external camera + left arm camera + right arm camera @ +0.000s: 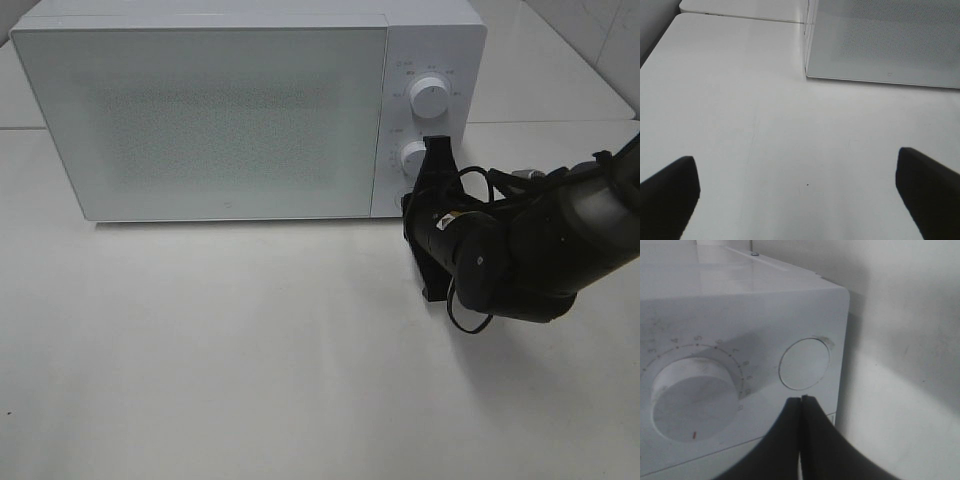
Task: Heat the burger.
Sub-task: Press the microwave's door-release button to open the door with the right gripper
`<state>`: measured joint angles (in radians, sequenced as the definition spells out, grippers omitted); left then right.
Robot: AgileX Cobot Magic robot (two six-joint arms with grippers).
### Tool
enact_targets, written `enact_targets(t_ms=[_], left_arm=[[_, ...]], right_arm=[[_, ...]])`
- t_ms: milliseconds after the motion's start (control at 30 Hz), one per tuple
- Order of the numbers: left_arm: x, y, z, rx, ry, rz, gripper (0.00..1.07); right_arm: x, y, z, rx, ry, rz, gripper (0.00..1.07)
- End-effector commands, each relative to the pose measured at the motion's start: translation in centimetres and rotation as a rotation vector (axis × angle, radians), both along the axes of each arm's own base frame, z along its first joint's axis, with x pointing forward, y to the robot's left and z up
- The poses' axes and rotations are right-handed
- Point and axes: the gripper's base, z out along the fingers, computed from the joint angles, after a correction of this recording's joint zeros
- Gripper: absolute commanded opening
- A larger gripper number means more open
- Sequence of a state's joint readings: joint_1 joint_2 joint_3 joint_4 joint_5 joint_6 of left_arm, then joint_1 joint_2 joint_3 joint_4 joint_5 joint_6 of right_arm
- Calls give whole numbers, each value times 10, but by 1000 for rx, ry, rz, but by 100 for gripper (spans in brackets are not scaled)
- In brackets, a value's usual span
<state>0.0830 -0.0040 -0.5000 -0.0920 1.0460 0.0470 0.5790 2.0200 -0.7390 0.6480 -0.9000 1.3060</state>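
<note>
The burger is out of view. The white microwave (pixel 220 110) stands at the back of the table with its door (pixel 200 115) shut. My right gripper (pixel 415 205) is shut and empty, its fingertips close in front of the control panel, beside the lower white knob. In the right wrist view the shut gripper (pixel 801 400) points just beside the round white button (pixel 804 364), next to the lower knob (pixel 690 400); I cannot tell whether it touches the panel. My left gripper (pixel 800 200) is open and empty above bare table, with the microwave's corner (pixel 807 60) ahead.
The white table (pixel 200 350) stretches in front of the microwave. The right arm (pixel 530 250) reaches in from the right edge with a looped cable. The left arm does not show in the exterior high view.
</note>
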Motion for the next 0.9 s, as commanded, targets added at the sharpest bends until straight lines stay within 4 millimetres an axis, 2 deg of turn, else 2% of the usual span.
enact_targets(t_ms=[33, 200, 633, 900], left_arm=[[-3, 0, 0, -2, -28, -4, 102], [-3, 0, 0, -2, -28, -4, 102], [-3, 0, 0, -2, -28, -4, 102], [-3, 0, 0, -2, -28, -4, 102]], right_arm=[[6, -1, 1, -11, -14, 3, 0], [17, -1, -6, 6, -13, -20, 0], [25, -1, -13, 11, 7, -35, 0], [36, 1, -18, 17, -3, -46, 0]])
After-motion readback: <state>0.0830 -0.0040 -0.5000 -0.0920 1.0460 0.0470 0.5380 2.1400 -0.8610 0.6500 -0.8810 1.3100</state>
